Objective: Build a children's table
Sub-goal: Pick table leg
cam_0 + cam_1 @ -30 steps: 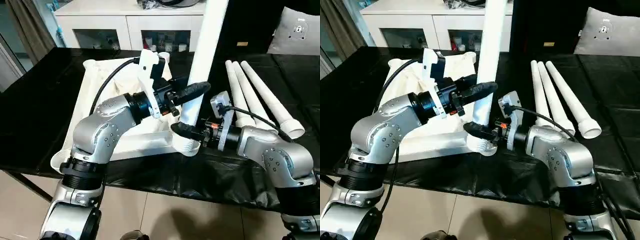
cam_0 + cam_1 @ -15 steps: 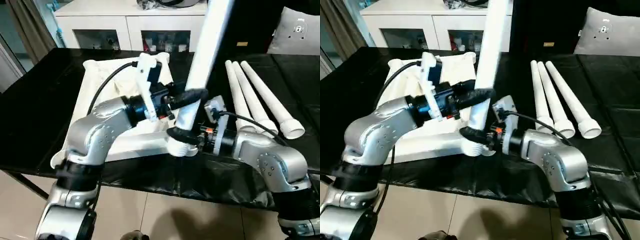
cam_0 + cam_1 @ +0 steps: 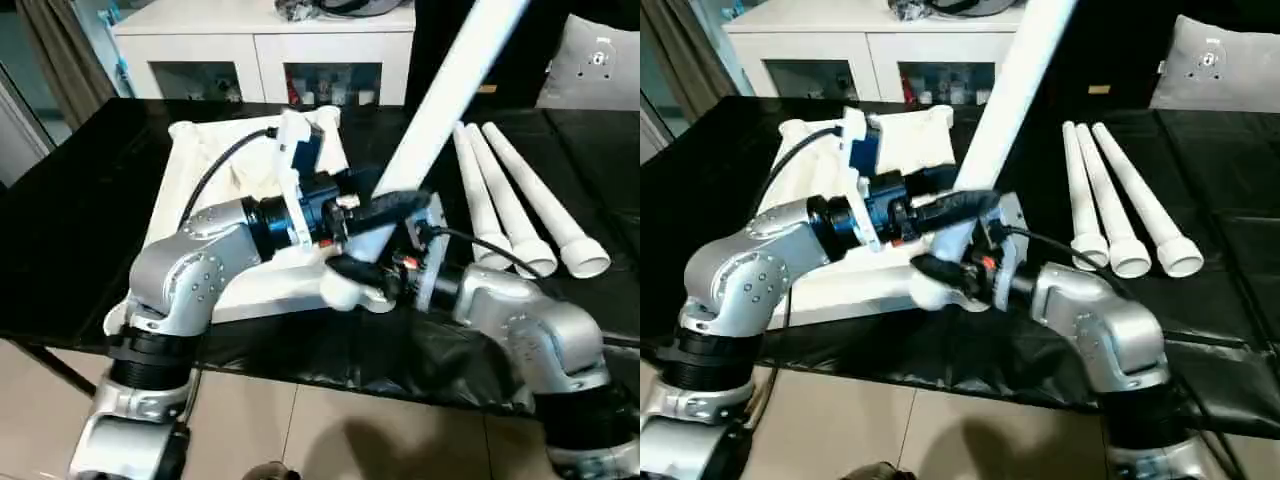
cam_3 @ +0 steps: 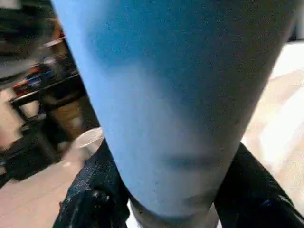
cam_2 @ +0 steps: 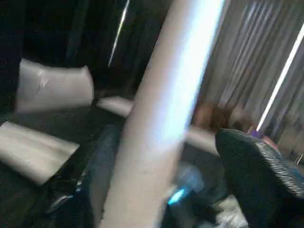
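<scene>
A black-covered desk (image 3: 70, 220) is seen in front of a white cabinet with glass doors (image 3: 260, 45), and a grey cushion (image 3: 600, 65) is propped at the far right. On the desk, the white plastic rectangular tabletop (image 3: 200, 165) is laid with its underside up. One long tapered white tubular leg (image 3: 450, 90) is raised from the tabletop's near right corner and is tilted up and to the right. Its wide lower end is clasped between the black fingers of the right hand (image 3: 352, 270), which are closed around it; in the right wrist view the leg is seen bracketed by both fingers (image 4: 95, 190). The left hand (image 3: 385, 205) is held just above, at the leg's shaft, with its fingers parted; in the left wrist view one finger (image 5: 259, 166) is set apart from the leg, so the leg is not gripped by it. Three further white tapered legs (image 3: 520, 210) are laid side by side on the desk to the right.
</scene>
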